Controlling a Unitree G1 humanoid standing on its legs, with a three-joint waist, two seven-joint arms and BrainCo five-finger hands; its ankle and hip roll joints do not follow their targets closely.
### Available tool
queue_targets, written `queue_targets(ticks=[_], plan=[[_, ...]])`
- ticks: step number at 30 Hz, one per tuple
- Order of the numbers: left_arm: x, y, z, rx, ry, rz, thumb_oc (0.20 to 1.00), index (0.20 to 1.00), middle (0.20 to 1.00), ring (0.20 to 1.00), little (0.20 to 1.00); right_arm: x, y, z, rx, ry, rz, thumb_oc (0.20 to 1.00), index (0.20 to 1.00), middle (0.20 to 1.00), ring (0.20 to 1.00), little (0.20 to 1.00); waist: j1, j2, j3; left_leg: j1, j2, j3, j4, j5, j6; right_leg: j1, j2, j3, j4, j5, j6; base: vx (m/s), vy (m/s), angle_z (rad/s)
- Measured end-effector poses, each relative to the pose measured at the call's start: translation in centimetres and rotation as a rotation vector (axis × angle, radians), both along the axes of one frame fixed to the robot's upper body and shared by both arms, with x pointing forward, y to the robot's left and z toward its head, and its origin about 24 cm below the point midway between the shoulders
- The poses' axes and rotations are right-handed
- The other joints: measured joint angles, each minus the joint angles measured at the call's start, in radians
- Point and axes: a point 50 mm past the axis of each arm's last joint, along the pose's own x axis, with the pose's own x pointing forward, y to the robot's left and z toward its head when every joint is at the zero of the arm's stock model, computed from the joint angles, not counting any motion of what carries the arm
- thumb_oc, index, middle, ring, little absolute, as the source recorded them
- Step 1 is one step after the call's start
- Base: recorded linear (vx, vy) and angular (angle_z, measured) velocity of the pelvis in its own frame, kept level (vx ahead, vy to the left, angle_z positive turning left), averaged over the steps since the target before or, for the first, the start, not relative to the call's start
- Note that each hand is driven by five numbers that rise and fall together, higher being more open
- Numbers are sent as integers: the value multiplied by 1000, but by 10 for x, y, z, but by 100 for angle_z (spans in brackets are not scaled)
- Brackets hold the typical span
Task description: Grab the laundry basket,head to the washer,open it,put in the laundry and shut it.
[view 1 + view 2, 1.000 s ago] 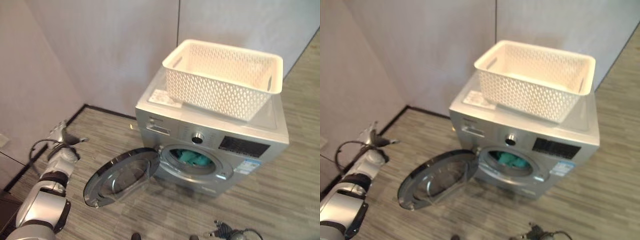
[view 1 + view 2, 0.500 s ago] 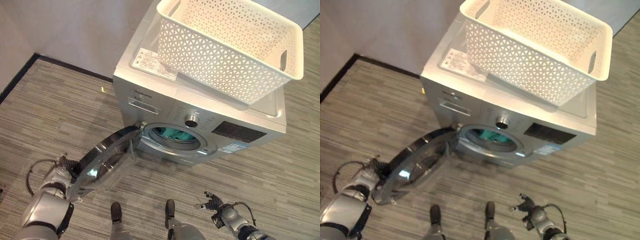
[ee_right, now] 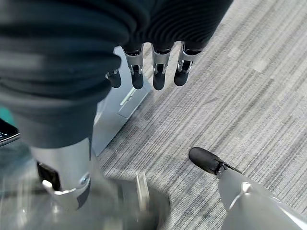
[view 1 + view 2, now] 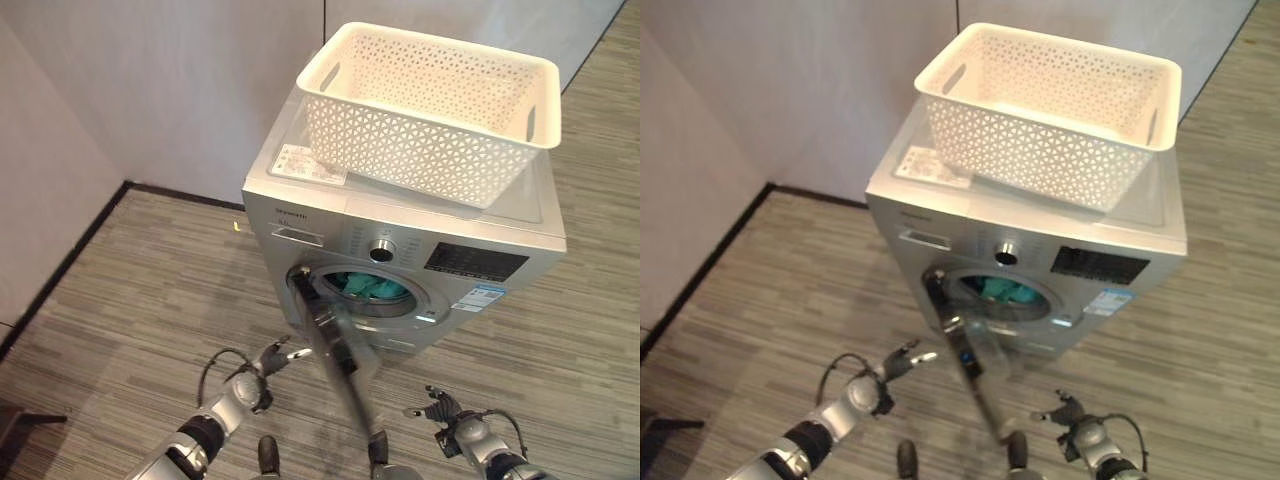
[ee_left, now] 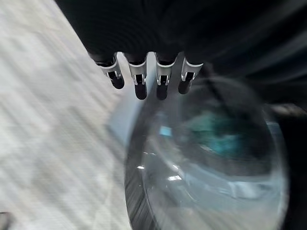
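From the left eye view, the white laundry basket sat on top of the washer, with teal laundry showing in the drum. The washer door stood edge-on, partly swung. The left hand, just left of it, was spread and held nothing; the right hand hung loose well above the floor.

In the left wrist view, straight fingers hovered beside the door's glass. The door was likely stiff, hinged and smooth; pushing flat on its outer rim should suit best.

In the right wrist view, relaxed fingers gripped nothing.
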Motion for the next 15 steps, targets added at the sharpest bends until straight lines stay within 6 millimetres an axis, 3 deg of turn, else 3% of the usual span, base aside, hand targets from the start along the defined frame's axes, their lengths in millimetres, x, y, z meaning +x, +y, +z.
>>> queue_targets(ticks=[4, 7, 10, 12, 15], plan=[[2, -17, 4, -61, -3, -26, 1000, 1000, 1000, 1000, 1000, -4, -3, -2, -7, 14, -10, 1000, 1000, 1000, 1000, 1000, -19, 30, 1, 5, 6, 3, 0, 2, -2, 2, 4, 4, 0, 0, -2, 4, -7, -1], [13, -50, 18, -102, -47, -103, 1000, 1000, 1000, 1000, 1000, -14, -3, -7, -15, 45, -47, 1000, 1000, 1000, 1000, 1000, -21, 35, 2, 9, 5, 2, 0, 2, -2, 7, 3, 2, 0, -2, -2, 11, -9, 0], [24, -81, 42, -249, -131, -97, 1000, 1000, 1000, 1000, 1000, -34, 2, -16, -13, 89, -68, 1000, 1000, 1000, 1000, 1000, -37, 34, 3, 12, 3, -3, 0, 1, -1, 15, 3, -2, 0, -5, 2, 18, -32, 6], [28, -85, 63, -339, -219, -109, 1000, 1000, 1000, 1000, 1000, -46, 2, -20, -3, 111, -93, 1000, 1000, 1000, 1000, 1000, -48, 36, 5, 12, 2, -5, 0, 1, -1, 14, 2, -4, 1, -4, 2, 6, -12, -2], [28, -75, 73, -402, -274, -92, 1000, 1000, 1000, 1000, 1000, -61, -1, -24, -19, 139, -113, 1000, 1000, 1000, 1000, 1000, -44, 38, 6, 15, 4, -30, 0, 1, -1, 30, 5, -20, 0, -6, 1, 20, 3, 13]])
